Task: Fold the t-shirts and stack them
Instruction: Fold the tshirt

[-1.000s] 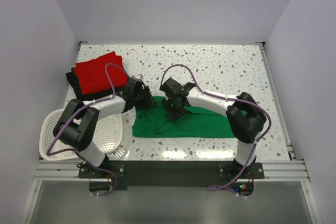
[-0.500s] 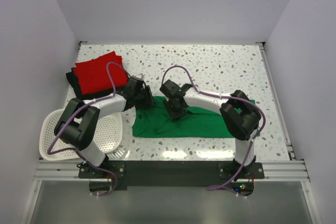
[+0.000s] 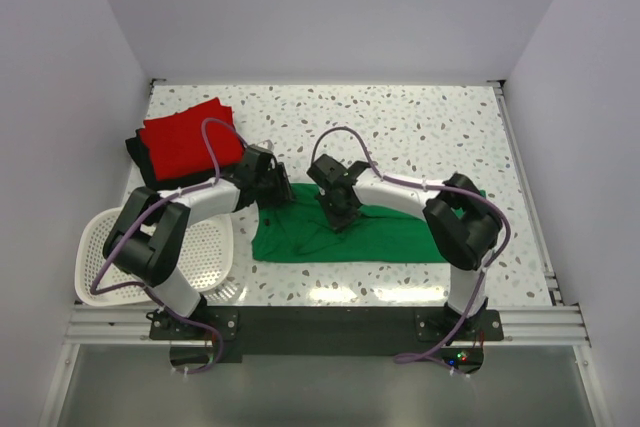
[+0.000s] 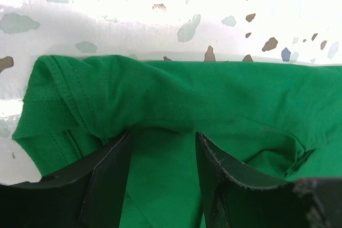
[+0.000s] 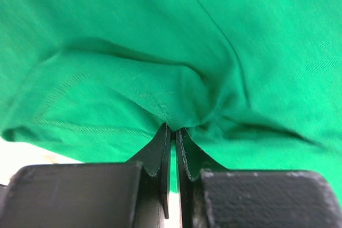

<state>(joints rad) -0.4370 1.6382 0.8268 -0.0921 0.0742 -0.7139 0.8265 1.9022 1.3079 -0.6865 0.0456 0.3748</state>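
While right end effector (image 5: 172, 129) pinches green t-shirt (image 3: 390, 237) fold, left end effector (image 4: 163, 137) gapes over it.

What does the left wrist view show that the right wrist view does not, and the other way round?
Left wrist only: a wide strip of speckled table beyond the stitched edge of the green t-shirt, and the left gripper open over the cloth. Right wrist only: the right gripper shut on a pinched fold. Both: the green t-shirt, close up.
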